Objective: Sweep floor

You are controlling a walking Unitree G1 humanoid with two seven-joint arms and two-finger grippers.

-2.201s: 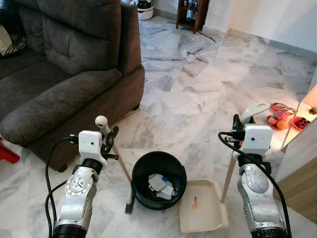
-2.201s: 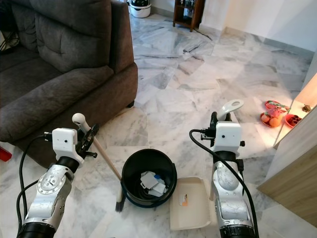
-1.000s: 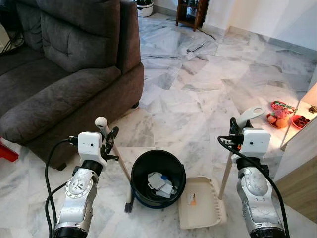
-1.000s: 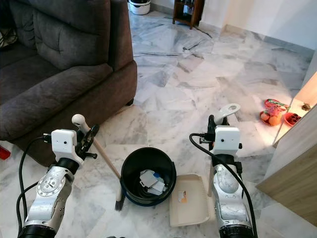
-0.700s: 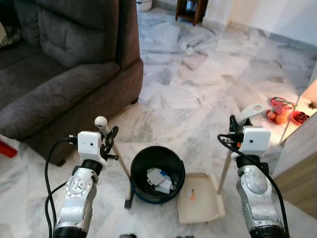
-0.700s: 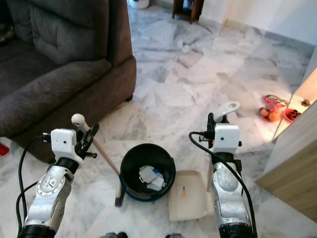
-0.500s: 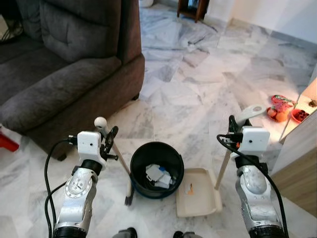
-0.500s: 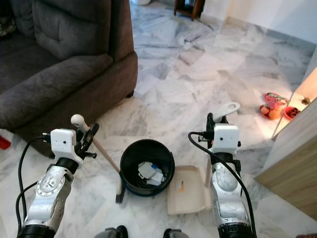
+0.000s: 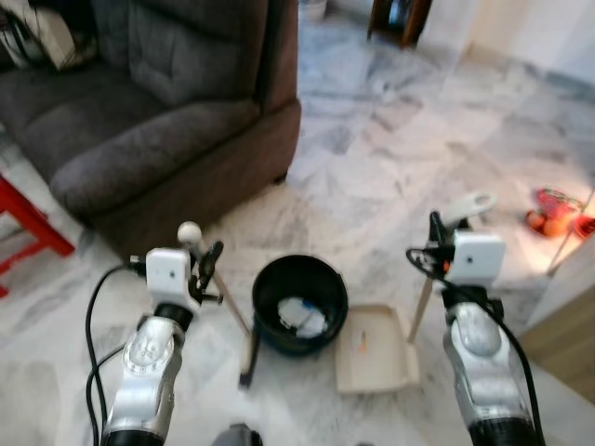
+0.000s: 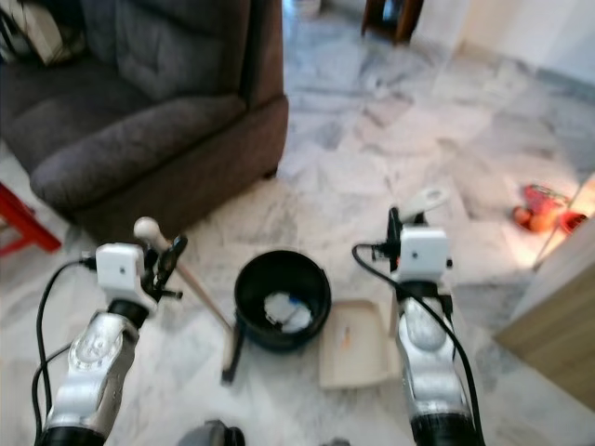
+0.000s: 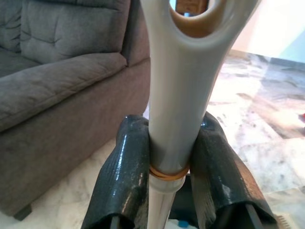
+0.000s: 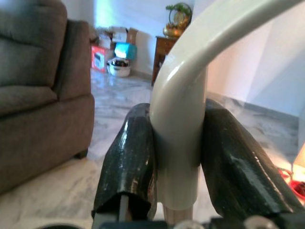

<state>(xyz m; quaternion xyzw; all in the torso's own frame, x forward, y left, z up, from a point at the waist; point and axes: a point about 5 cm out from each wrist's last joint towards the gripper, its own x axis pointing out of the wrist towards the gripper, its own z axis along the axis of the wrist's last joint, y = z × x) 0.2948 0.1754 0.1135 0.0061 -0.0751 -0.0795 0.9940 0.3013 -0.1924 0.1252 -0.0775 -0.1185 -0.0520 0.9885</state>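
Observation:
My left gripper (image 9: 206, 267) is shut on the broom handle (image 11: 177, 95), its black fingers (image 11: 125, 176) clamped on either side of the grey shaft. The broom (image 9: 232, 314) slants down to its dark head (image 9: 246, 370) on the marble floor, left of the black bin (image 9: 299, 299). The bin holds white paper scraps. My right gripper (image 9: 435, 243) is shut on the dustpan's curved white handle (image 12: 178, 138). The cream dustpan (image 9: 375, 362) rests on the floor just right of the bin.
A dark grey sofa (image 9: 167, 111) fills the far left. A red stool leg (image 9: 33, 223) stands at the left edge. A plate of fruit (image 9: 556, 216) lies on the floor at the right, near a wooden cabinet (image 9: 569, 334). Open marble floor stretches ahead.
The whole view has shifted and blurred as I move; the sofa sits further right and more of the red stool has come into view. Both grippers keep their hold.

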